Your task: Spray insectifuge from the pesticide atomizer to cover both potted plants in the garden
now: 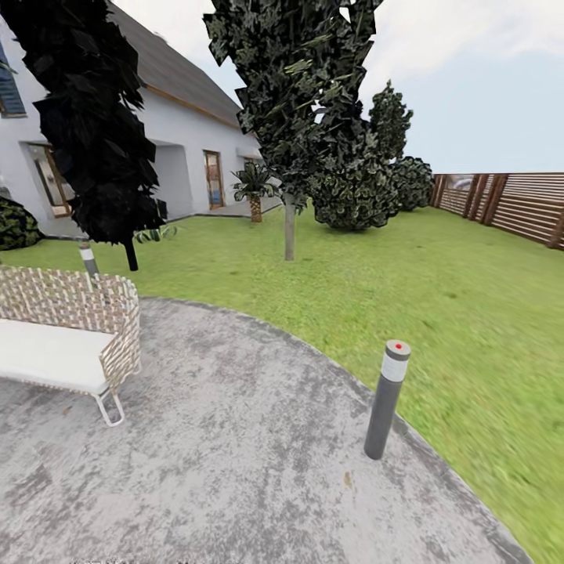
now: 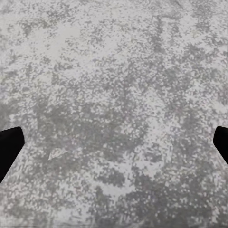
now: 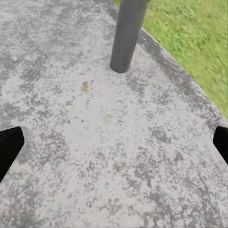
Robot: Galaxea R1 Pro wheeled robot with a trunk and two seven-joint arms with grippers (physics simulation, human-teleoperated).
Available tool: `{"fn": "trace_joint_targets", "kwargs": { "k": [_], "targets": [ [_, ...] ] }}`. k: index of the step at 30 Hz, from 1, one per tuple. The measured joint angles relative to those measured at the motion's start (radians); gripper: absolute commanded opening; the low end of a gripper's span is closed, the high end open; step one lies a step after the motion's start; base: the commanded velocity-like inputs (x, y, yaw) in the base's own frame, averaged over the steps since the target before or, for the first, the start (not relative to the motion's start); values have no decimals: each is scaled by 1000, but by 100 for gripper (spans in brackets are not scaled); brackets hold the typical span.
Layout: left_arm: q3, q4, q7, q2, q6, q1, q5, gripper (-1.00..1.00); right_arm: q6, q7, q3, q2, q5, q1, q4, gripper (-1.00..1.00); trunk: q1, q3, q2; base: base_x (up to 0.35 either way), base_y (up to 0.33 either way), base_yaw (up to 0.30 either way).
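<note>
Key relation: no atomizer or potted rosette to be seen, so no bearing from either pincer to the bottle can be taken; neither arm can be judged the nearer. My guess is the base must turn or drive on to search before any reach.
Position: robot stands on the round patio (image 1: 235, 470), lawn (image 1: 439, 298) beyond its curved edge.
Left gripper (image 2: 114, 142): two dark fingertips at opposite edges of the wrist picture, spread wide, nothing between them; bare paving below.
Right gripper (image 3: 114, 142): likewise spread and empty; it looks down at paving near the foot of the bollard lamp (image 3: 127, 33), with grass just past the patio rim.
Bollard lamp, head view (image 1: 385, 399): upright grey cylinder, pale band and red dot on top, close to the patio edge on the robot's right. Not the target.
Patio texture: mottled grey, grainy, flat; a small tan fleck (image 3: 84, 86) near the lamp base.
Bench (image 1: 66, 337): woven lattice back, white cushion, thin pale legs, at left.
Background: slatted brown fence (image 1: 509, 204), dark-leaved trees (image 1: 301, 102), small palm (image 1: 254, 188), white house (image 1: 180, 125).
</note>
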Motion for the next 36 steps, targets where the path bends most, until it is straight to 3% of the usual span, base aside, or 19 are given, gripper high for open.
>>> {"fn": "trace_joint_targets", "kwargs": {
  "k": [36],
  "targets": [
    [0,0,0,1,0,0,0,100,0,0,0,0,0,0,-1,100,0,0,0,0,0,283]
  ]
}}
